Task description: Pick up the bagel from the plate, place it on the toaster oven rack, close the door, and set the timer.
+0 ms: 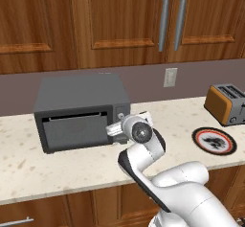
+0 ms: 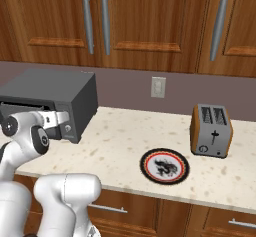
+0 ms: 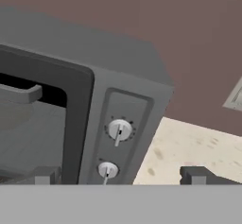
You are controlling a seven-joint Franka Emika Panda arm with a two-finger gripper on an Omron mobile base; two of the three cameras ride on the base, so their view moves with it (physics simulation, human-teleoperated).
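The dark grey toaster oven stands on the counter at the left, its door upright against the front, handle bar along the top. The rack and the bagel are hidden. My gripper is open, a short way in front of the oven's side panel. The lower knob lies between my fingertips and the upper knob sits just above. The red-rimmed plate lies to the right with nothing on it.
An orange slot toaster stands behind the plate at the right end of the counter. A wall socket sits on the backsplash. Wooden cabinets with long handles hang above. Bare counter stretches between oven and plate.
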